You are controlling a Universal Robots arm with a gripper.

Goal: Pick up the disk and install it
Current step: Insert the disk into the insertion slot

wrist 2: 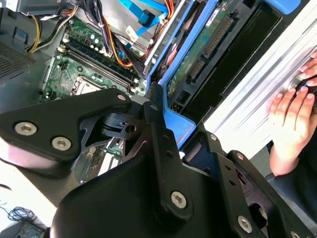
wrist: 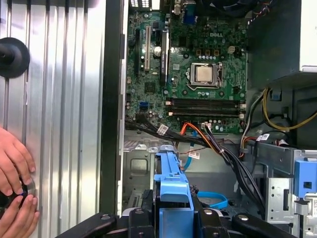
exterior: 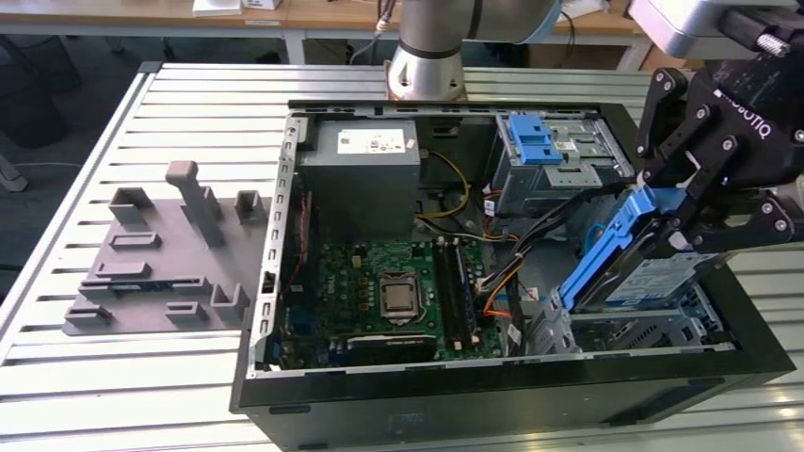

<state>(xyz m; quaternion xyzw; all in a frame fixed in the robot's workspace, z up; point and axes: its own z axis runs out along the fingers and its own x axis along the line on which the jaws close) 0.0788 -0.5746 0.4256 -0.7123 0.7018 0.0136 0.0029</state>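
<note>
Claw (exterior: 688,218) gripped the blue-framed silver metal hard disk (exterior: 635,275), tilted above the grey metal drive bay (exterior: 628,331) beneath it, install step, not yet seated.

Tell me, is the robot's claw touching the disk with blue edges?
Touching. In the exterior view the gripper is shut on the blue frame of the disk, holding it tilted over the open computer case.

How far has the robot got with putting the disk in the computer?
Picking up looks done: the disk is off the table, pinched between the fingers. Right now it hangs tilted over the metal bay in the corner of the computer case, with its lower end at the bay's opening. Left to do: it is not yet lying flat and seated in that bay.
</note>
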